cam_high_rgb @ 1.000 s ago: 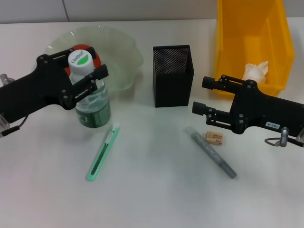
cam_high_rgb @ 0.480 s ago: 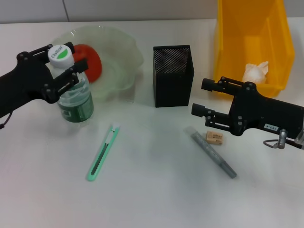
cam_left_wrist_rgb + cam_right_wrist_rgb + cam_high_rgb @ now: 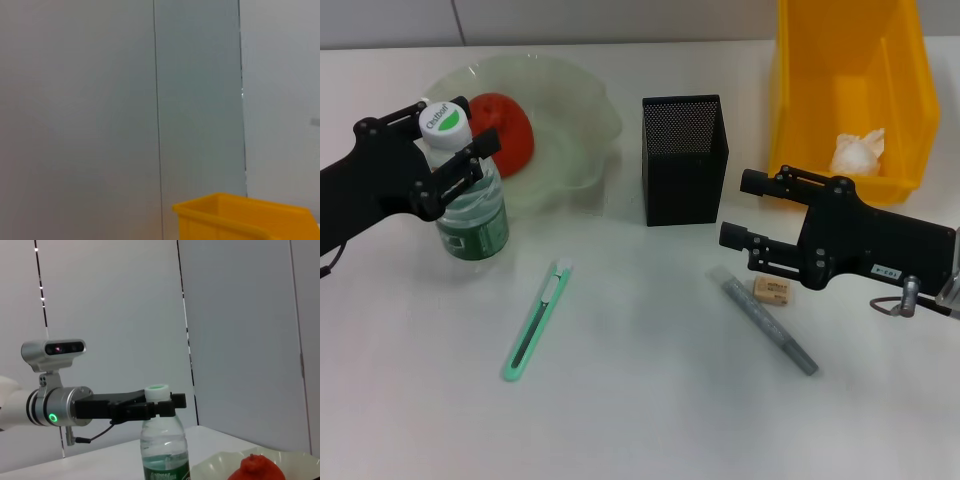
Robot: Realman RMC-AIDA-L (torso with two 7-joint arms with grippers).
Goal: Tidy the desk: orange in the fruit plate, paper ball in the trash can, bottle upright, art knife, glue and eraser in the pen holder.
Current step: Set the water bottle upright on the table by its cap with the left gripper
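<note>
Leftward went the water bottle (image 3: pixel 467 195), now upright beside the fruit plate (image 3: pixel 570 120), left gripper (image 3: pixel 455 150) clamping its neck. Right gripper (image 3: pixel 745 212) hovered spread wide above the glue stick (image 3: pixel 766 322).

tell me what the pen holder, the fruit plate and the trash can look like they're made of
Pen holder: likely metal mesh, matte black; fine perforations show on its walls.
Fruit plate: translucent pale green, glass or plastic; wavy rim, glossy.
Trash can: probably moulded plastic, opaque yellow, smooth with a slight sheen.

White desk (image 3: pixel 650 420): art knife (image 3: pixel 536 321), glue (image 3: pixel 766 320), eraser (image 3: pixel 772 290), pen holder (image 3: pixel 683 159)
</note>
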